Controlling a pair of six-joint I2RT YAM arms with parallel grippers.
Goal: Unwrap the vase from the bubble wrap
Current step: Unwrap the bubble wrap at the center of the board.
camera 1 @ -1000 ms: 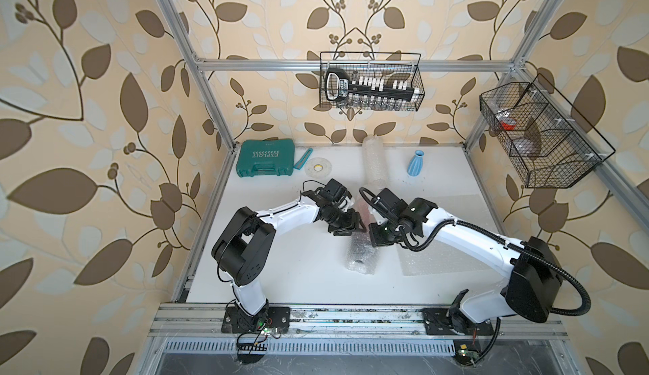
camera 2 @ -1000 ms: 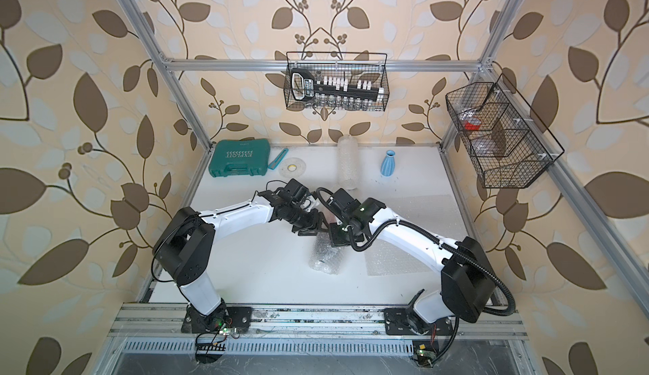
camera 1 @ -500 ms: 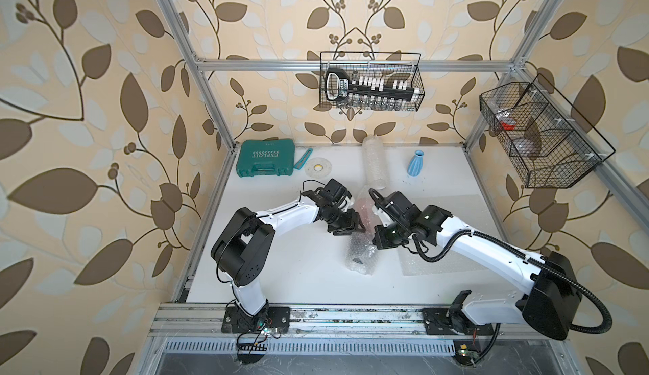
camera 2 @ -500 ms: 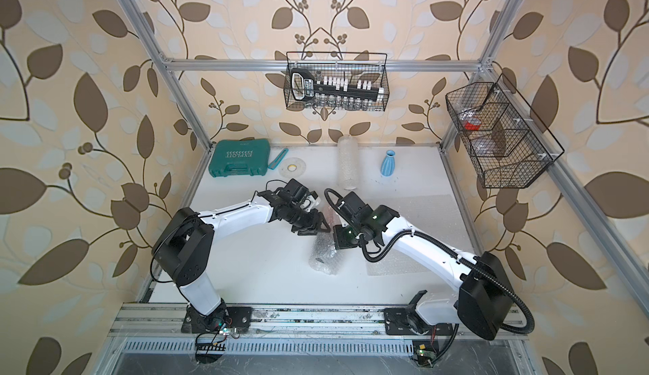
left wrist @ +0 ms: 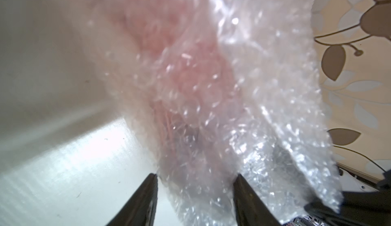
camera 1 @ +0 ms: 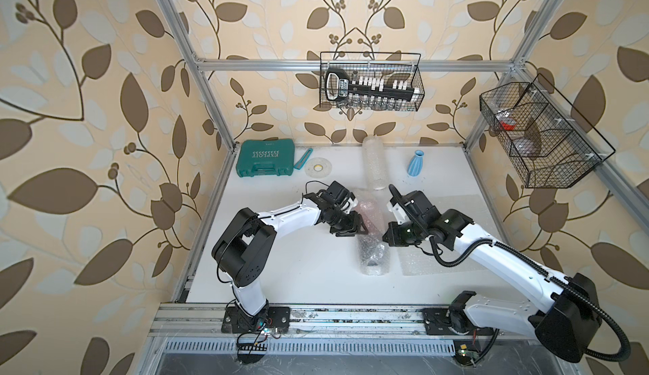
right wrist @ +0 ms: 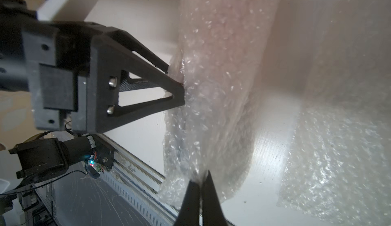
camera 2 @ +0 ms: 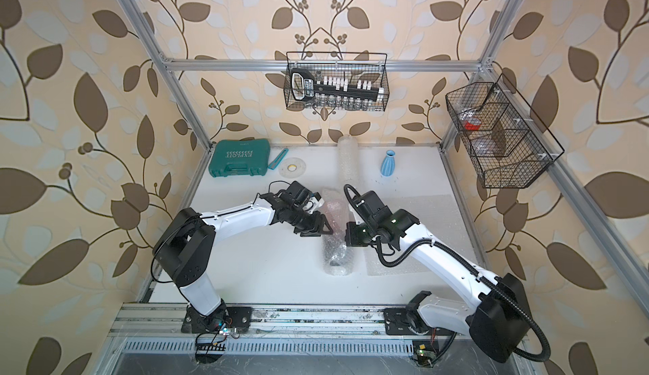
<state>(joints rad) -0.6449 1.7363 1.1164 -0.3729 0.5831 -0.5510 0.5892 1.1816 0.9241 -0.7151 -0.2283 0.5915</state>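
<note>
The pink-tinged bubble wrap [camera 1: 370, 250] roll sits mid-counter [camera 1: 298, 268] between both arms; the left tool [left wrist: 195, 177] clamps its side with jaws partly apart, and the right tool [right wrist: 200, 177] is fully closed, pinching a fold of it.

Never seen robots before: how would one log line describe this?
left end effector: gripping bubble wrap | right end effector: shut, pinching its edge | pink vase: covered

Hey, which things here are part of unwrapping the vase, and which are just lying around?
In use: bubble-wrapped bundle, left gripper, right gripper.
Lying about: blue vase, green tool case, tape roll, bubble wrap roll, flat bubble wrap sheet.
</note>
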